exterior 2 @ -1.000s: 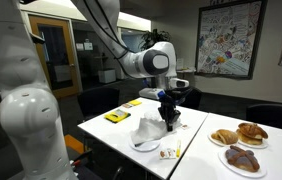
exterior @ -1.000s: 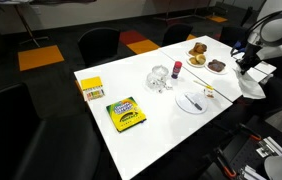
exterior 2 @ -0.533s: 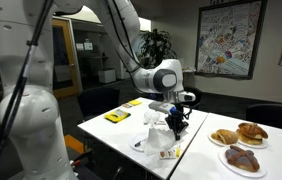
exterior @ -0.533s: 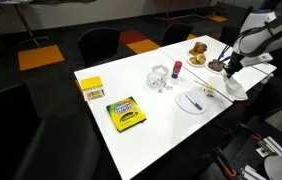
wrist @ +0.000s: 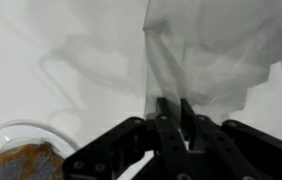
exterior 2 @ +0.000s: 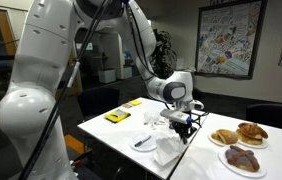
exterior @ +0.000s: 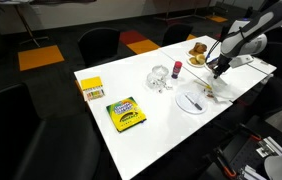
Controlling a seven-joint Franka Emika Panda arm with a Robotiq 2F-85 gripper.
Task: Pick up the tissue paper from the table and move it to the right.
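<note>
My gripper (wrist: 171, 112) is starting to open on the tissue paper (wrist: 206, 50), a thin white crumpled sheet that hangs from the fingers above the white table (wrist: 41, 40). In both exterior views the gripper (exterior: 214, 70) (exterior 2: 186, 122) is low over the table (exterior: 161, 125) (exterior 2: 121, 135), with the tissue (exterior: 212, 86) (exterior 2: 171, 146) draped under it, beside the small round white plate (exterior: 191, 101) (exterior 2: 144, 143). I cannot tell whether the tissue's lower edge touches the table.
Three plates of pastries (exterior: 199, 47) (exterior: 217, 66) (exterior 2: 243, 133) (exterior 2: 243, 158) stand close by; one shows in the wrist view (wrist: 26, 160). A clear plastic item (exterior: 159, 78), a red bottle (exterior: 177, 67), a crayon box (exterior: 126, 113) and a yellow box (exterior: 91, 88) are on the table.
The gripper has carried the tissue a short way sideways, and it has come lower. It has started to open on the tissue.
</note>
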